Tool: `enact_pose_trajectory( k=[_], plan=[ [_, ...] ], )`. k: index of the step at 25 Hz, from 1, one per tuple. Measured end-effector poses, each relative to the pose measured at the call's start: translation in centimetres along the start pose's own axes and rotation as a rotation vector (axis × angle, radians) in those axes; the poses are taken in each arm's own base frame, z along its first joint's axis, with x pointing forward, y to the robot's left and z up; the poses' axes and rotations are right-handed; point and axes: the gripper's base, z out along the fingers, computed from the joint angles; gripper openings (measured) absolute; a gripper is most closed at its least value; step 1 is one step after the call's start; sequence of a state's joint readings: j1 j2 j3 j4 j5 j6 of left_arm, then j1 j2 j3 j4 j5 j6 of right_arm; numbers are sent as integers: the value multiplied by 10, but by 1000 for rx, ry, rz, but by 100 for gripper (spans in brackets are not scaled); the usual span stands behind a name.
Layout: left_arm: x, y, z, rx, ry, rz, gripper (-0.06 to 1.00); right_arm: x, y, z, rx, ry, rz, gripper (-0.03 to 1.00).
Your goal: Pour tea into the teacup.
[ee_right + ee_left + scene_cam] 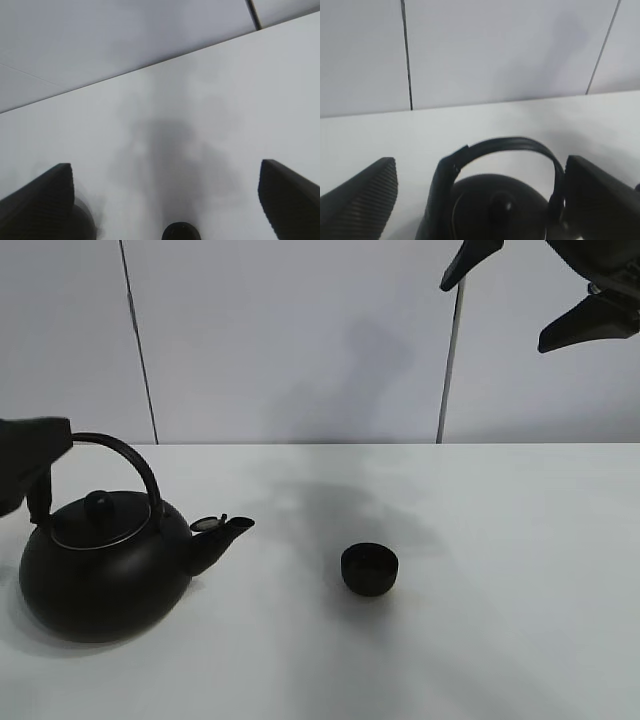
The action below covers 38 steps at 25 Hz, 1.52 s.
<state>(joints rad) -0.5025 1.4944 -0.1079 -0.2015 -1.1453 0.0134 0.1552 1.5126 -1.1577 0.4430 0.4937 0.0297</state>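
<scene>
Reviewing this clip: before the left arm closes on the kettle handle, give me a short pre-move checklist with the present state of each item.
1. Kettle upright on the table: ok.
2. Lid seated on the kettle: ok, its knob sits centred on top.
3. Left gripper open with fingers on either side of the handle: ok in the left wrist view; no grip yet.
4. Teacup upright and apart from the spout: ok.
5. Right gripper open and raised high above the table, away from the cup: ok.
6. Tea level in the kettle, and whether the cup is empty: cannot tell.
</scene>
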Motion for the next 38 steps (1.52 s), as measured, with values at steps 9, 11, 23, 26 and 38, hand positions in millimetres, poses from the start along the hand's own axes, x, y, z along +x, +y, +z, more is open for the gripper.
enact_pose_trajectory(
  k=[9,11,23,26,38],
  plan=[
    [-62,-14,22,62,-5,-58,65,0,0,0,0,0,0,69],
    [-83,-23,33,113,83,-27,65,0,0,0,0,0,0,69],
    [-218,-49,85,167,757,40,65,0,1,0,-8,5,14,69],
    [-215,-48,111,157,890,-2,65,3,2,0,-25,32,47,69],
    [-203,-57,133,229,986,-99,65,10,4,-1,-45,114,79,69]
  ],
)
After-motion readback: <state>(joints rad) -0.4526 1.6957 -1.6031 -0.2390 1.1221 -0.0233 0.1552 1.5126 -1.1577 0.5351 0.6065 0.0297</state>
